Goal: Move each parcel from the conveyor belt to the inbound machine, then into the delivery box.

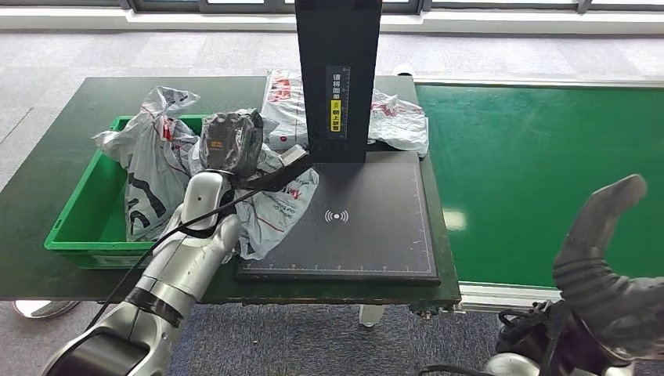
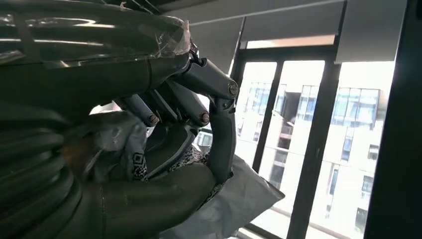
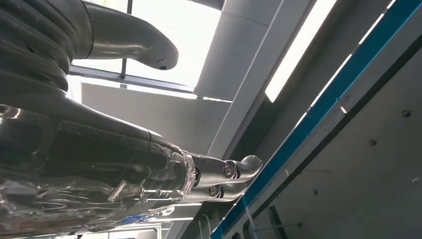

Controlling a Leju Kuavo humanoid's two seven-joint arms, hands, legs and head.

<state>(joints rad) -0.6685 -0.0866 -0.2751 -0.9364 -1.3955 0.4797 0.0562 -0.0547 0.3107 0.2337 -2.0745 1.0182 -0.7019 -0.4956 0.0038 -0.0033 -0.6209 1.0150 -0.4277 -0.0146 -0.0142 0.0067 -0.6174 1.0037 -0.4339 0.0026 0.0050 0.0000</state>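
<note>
In the head view we see the whole station: a dark table, a green delivery box on its left part, the black inbound machine with its upright post in the middle, and the green conveyor belt to the right. The left wrist view adds what the head view hides: the left hand's dark fingers and thumb closed around grey plastic, so we call that hand gripping the held parcel. The right wrist view looks up at ceiling and windows; the right hand has fingers stretched out, thumb apart, nothing in it.

Parcels, we count three: one white-grey bag standing in the delivery box, the held parcel at the box's right rim overlapping the machine's left edge, and one more bag lying behind the post.

The left arm reaches forward and up from bottom left, left hand raised over the held parcel. The right hand sits low at bottom right, beside the belt, thumb pointing up.
</note>
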